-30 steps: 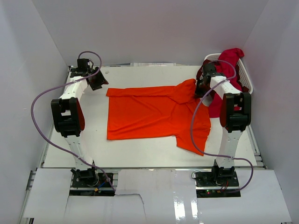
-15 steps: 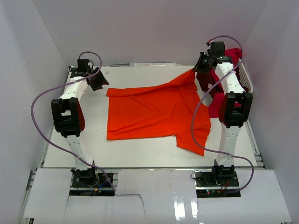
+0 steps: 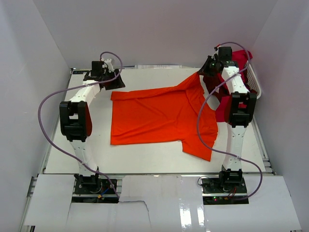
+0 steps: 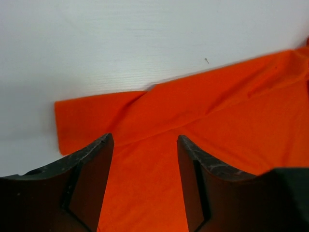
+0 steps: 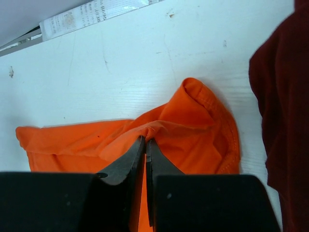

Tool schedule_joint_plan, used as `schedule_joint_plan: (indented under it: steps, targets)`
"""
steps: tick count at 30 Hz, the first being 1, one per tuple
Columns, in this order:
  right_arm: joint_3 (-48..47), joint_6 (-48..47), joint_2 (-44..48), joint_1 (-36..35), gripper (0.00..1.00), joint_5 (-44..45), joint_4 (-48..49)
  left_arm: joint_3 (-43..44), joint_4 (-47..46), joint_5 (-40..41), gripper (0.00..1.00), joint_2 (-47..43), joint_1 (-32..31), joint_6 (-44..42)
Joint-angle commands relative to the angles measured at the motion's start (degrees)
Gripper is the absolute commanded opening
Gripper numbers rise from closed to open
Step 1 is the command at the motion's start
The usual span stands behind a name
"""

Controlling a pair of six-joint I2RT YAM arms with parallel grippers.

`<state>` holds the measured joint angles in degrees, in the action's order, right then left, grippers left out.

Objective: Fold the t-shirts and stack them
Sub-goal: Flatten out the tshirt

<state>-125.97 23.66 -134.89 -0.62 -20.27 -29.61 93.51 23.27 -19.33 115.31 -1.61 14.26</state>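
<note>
A bright orange t-shirt lies spread across the middle of the table. My right gripper is at the shirt's far right corner. In the right wrist view the gripper is shut on a pinched fold of orange cloth next to a sleeve opening, and that corner is raised off the table. My left gripper hangs over the shirt's far left corner. It is open in the left wrist view, with orange cloth showing below and between the fingers. Crimson cloth and dark maroon cloth are at the right.
A white plastic laundry basket stands at the back right against the wall, with the crimson cloth draped over it. Maroon cloth hangs close to the right of my right gripper. White walls close in the table on three sides.
My right gripper lifted the shirt's far right corner up and back. My left arm swung right, to the shirt's far left corner, and its jaws widened.
</note>
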Motion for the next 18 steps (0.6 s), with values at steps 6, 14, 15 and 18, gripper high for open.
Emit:
schedule_joint_plan:
  steps: [6,14,15,18]
  targets:
    - [-2.3,0.3,-1.7,-0.2,0.08,-2.9,3.7,-0.3,-11.1,-7.1,0.51,-0.3,-1.8,-26.6]
    - [-2.1,-2.1,-0.9,-0.1,0.08,-2.7,2.5,-7.6,-18.3,-9.3,0.5,-2.5,-2.3,-45.8]
    - [-2.0,-2.1,-0.7,-0.1,0.08,-2.7,2.1,-8.1,-18.3,-8.8,0.5,-2.4,-2.7,-49.3]
    - [-2.1,-2.2,-0.6,-0.1,0.08,-2.9,1.5,-8.8,-16.7,-7.9,0.5,-2.3,-3.1,-53.9]
